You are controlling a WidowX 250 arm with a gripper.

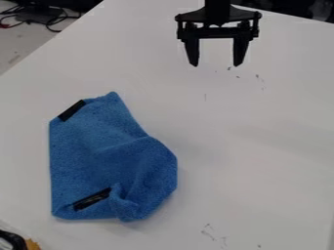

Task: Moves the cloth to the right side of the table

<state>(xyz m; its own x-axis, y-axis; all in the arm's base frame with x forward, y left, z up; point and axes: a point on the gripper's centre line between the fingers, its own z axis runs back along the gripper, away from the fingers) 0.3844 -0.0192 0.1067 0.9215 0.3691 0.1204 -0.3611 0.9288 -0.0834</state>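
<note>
So we're right at the start here, I'd say: the step in hand is getting over to the cloth (104, 151) and picking it up. The gripper (216, 65) hangs over the table (267, 146) with its two fingers (192, 51) spread well apart and pointing down, nothing between them. The cloth lies down and to the left of it in the view, well apart from it, kinda crumpled, with a bunched fold on its near end, the end farthest from the gripper.

Next move, imo: swing left and toward the camera, get above the cloth, drop down and pinch a raised bit. That fold looks like the easiest bite, since the flatter parts could just slip out of the grip. Then lift or drag it past where the gripper is now and let go on the right. I'd watch out for it trailing or folding under itself, soft stuff does that.

Headcount: one gripper, two fingers, one cloth, one table. The cloth has two black patches (72, 111), one on the side nearer the gripper and one down by the fold. Off past the table, up and left of the gripper, there are several cables (55, 22), too tangled to count. Also a few small dark marks (207, 229) on the table, some just below the gripper, others much farther down.
</note>
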